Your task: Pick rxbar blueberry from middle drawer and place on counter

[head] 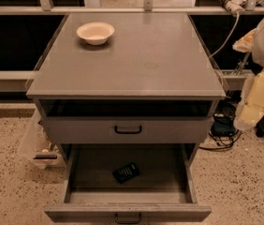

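The rxbar blueberry [126, 172], a small dark bar with pale lettering, lies tilted on the floor of the open middle drawer [127, 212], near its centre. The drawer is pulled out at the bottom of the grey cabinet. The counter [136, 60] is the flat grey top above it. White and cream links of my arm [259, 97] and my gripper show at the right edge, beside the cabinet and well away from the bar. My gripper itself is open.
A cream round bowl [95, 33] stands on the counter's back left. A shut grey drawer front with a black handle [128, 130] sits above the open drawer. Cables and a dark box [223, 128] lie on the floor to the right. A clear plastic bin [37, 146] stands to the left.
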Controlling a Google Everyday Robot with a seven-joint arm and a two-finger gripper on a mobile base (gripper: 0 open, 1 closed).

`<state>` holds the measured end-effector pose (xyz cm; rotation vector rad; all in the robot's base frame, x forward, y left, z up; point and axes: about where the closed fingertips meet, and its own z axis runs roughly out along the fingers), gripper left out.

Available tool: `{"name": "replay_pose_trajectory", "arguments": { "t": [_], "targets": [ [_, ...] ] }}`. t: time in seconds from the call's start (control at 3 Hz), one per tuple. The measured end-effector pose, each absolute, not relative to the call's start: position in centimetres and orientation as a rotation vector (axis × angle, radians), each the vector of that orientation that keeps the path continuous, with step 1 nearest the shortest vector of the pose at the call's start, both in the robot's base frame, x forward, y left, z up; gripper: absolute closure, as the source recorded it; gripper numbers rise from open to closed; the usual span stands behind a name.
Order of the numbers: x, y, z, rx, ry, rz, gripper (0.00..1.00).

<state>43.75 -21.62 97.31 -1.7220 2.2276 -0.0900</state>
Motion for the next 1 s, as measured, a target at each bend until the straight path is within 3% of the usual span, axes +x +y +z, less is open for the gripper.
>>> {"name": "replay_pose_trajectory", "arguments": {
  "t": [0.33,1.0],
  "targets": [
    [41.9,-19.1,93.6,-1.689,2.158,0.047,0.0],
    [38.9,-8.7,75.7,-1.523,2.071,0.654,0.0]
  ]
}}
